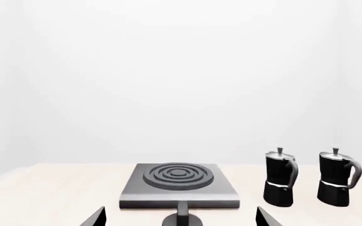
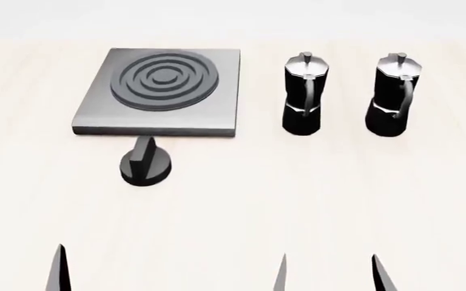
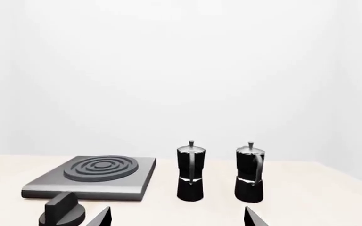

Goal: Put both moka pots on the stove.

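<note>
Two black moka pots with silvery lids stand upright side by side on the table, one (image 2: 303,94) nearer the stove and one (image 2: 395,94) further right. The flat grey stove (image 2: 160,91) with its ring burner lies to their left, with nothing on it. My right gripper (image 2: 330,277) is open and empty at the near edge, in front of the pots and well short of them. In its wrist view the right gripper (image 3: 176,217) faces both pots (image 3: 191,172) (image 3: 250,174). My left gripper (image 1: 181,217) is open and empty, facing the stove (image 1: 177,186); only one of its fingertips (image 2: 57,270) shows in the head view.
A squat black round knob (image 2: 145,163) sits on the light wooden table (image 2: 298,200) just in front of the stove, between it and my left gripper. A plain white wall stands behind the table.
</note>
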### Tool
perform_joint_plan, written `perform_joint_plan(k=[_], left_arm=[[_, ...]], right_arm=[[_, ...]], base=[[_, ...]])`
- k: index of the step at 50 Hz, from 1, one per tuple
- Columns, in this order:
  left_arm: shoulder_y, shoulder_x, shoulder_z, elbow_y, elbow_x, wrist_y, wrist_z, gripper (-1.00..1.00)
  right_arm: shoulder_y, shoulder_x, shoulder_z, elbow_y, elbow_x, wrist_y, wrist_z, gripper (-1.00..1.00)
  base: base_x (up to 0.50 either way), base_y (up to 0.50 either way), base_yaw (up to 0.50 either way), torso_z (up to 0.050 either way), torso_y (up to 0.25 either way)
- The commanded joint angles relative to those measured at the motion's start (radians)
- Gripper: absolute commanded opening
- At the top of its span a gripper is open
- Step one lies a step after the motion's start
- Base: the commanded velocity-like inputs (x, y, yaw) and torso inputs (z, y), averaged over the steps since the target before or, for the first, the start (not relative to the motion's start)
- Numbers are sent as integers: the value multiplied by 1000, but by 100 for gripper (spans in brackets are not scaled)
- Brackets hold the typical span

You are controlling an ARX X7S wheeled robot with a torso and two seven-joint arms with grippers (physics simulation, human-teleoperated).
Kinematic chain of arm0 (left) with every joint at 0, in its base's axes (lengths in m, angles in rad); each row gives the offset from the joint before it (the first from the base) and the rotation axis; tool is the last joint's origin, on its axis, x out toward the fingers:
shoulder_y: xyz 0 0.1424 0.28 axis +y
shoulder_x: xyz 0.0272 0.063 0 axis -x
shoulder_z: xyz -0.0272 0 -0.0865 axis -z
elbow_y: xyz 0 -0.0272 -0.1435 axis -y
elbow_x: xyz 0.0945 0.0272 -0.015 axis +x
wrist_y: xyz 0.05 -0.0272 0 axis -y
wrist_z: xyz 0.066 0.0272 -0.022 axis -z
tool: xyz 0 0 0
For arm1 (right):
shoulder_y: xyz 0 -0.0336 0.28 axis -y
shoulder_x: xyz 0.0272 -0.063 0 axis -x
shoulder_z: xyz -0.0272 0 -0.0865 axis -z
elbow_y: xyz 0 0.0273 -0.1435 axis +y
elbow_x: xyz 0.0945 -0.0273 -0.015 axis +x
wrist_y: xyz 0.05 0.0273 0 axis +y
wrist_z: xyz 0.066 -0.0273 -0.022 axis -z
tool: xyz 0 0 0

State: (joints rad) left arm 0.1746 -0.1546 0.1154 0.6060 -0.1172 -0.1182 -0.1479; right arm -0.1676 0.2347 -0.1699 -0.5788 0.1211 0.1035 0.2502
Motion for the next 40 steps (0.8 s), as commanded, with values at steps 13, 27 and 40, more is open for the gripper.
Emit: perform_joint_plan(k=[13, 27, 40], left_arm=[[-1, -19, 24, -24, 1, 21, -20, 100], [6, -33, 26, -4, 16, 20, -45, 100], [-1, -37, 28, -22, 10, 27, -57, 100]], right_arm=[[4, 22, -15, -3, 8, 3, 24, 100], [13, 28, -24, 11, 22, 0, 31, 100], [23, 41, -21, 33, 30, -4, 37, 100]], base=[[186, 0, 0, 0, 0], [185, 0, 0, 0, 0], [185, 0, 0, 0, 0]])
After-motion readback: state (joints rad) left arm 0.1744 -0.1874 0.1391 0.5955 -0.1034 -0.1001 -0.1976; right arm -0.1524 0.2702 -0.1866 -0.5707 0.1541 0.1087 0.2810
